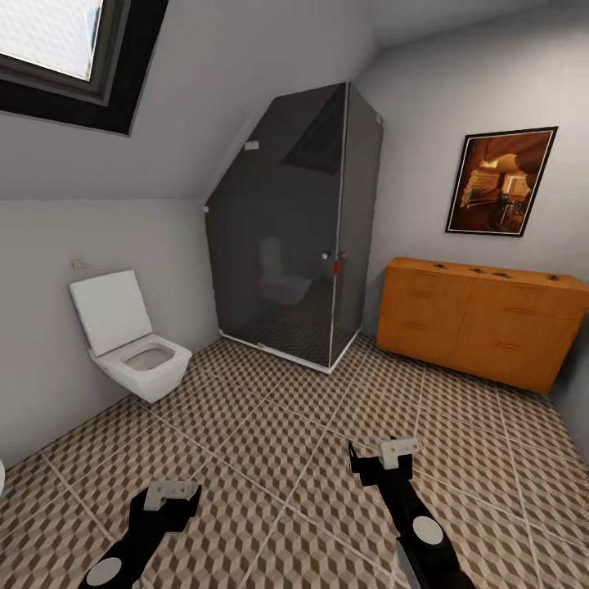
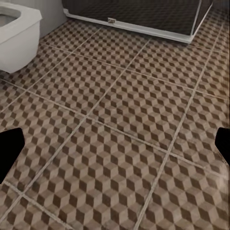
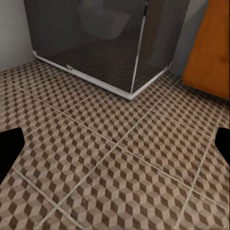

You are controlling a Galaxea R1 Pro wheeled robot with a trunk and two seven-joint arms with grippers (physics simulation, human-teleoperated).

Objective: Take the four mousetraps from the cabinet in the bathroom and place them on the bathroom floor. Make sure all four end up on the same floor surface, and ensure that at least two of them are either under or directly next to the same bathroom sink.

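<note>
While four small dark mousetraps (image 1: 497, 271) sit atop the orange cabinet (image 1: 478, 321) at right of frame, cube-patterned floor (image 1: 270, 425) spreads below; left gripper (image 1: 173, 494) and right gripper (image 1: 383, 455), jaws wide, empty, at bottom; toilet (image 1: 131, 339) left.

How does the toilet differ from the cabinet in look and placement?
The toilet is white with smooth, squared faces; the cabinet is orange-brown wood with drawer fronts and slim bar handles. The toilet hangs on the left wall, lid raised; the cabinet is low and wide, against the far right wall under a framed picture. Small dark items lie on the cabinet's top; they are too small to identify. Both stand beside the dark glass shower.
</note>
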